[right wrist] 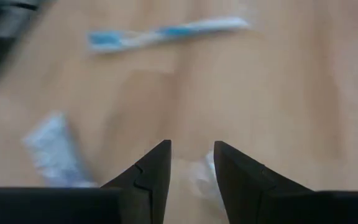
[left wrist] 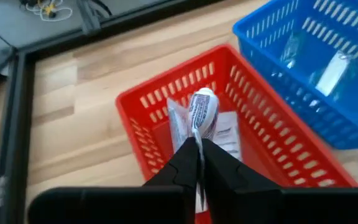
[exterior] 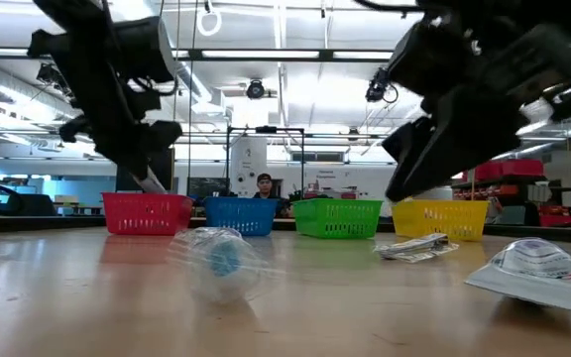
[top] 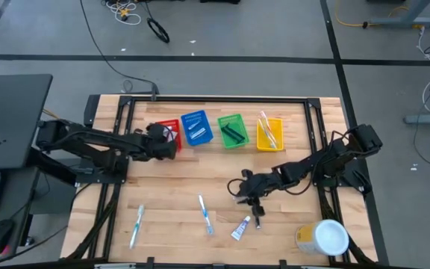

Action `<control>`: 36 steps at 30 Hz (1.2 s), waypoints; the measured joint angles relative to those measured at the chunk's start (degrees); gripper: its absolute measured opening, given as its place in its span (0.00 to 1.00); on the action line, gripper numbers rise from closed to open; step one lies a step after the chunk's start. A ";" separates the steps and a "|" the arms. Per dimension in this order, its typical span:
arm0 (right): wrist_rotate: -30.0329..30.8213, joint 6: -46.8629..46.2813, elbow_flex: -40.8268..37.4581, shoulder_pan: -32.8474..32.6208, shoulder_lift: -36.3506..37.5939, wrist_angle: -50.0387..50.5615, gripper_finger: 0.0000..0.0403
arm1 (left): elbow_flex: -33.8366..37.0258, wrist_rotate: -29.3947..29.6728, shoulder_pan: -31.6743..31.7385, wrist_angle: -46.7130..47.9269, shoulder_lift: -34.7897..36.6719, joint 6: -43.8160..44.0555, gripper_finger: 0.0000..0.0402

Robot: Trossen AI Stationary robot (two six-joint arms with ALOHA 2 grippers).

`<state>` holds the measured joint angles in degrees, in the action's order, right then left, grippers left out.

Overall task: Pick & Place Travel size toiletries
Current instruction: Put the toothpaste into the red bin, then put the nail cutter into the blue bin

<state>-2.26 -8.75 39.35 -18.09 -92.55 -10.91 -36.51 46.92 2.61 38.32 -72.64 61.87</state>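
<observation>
The left end effector [left wrist: 199,163] hangs over the red bin [left wrist: 143,106] with its fingers pressed together on the crimped tail of a small toothpaste tube [left wrist: 202,111], which points down into the bin, above packets already lying on the bin floor. In the high view this end effector [top: 169,140] sits at the upper left of the worktop [top: 170,194], right over the red bin [top: 167,125], first in the row of bins along the far edge. I judge this to be the placing step: the tube is over its bin and not yet dropped. The next move calls for the fingers to part so the tube falls inside the walls, then a straight lift clear of the rim.

The right end effector [right wrist: 191,163] hovers low over the worktop with its fingers spread and nothing between them. In the high view it [top: 243,188] is right of centre, above the loose items near the lower edge. A blue-and-white toothbrush [right wrist: 166,32] lies ahead of it, a blurred white tube [right wrist: 53,150] off to one side, and a pale item just under the fingertips that I cannot identify. It seems to be lining up a pick; that calls for descending over one item and closing across its narrow width.

Still on the worktop in the high view: a toothbrush [top: 136,225] at lower left, another toothbrush [top: 204,214] near centre, and a tube [top: 240,228] beside it.
</observation>
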 joint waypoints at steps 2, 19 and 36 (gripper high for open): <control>-3.05 0.91 0.06 -0.38 0.00 -2.19 0.33 | 1.16 0.47 1.23 -0.93 -0.62 -0.14 0.08; -6.86 -2.82 0.00 -4.39 0.00 -4.45 0.41 | -0.48 -3.07 3.23 -11.07 -1.82 -14.26 0.32; -6.37 -7.11 0.00 -4.82 0.00 -2.63 0.41 | -8.01 -24.18 -8.29 -31.21 -2.05 -39.12 0.33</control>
<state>-8.62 -15.86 39.35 -22.92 -92.55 -13.55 -44.51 22.75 -5.69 7.12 -74.69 22.75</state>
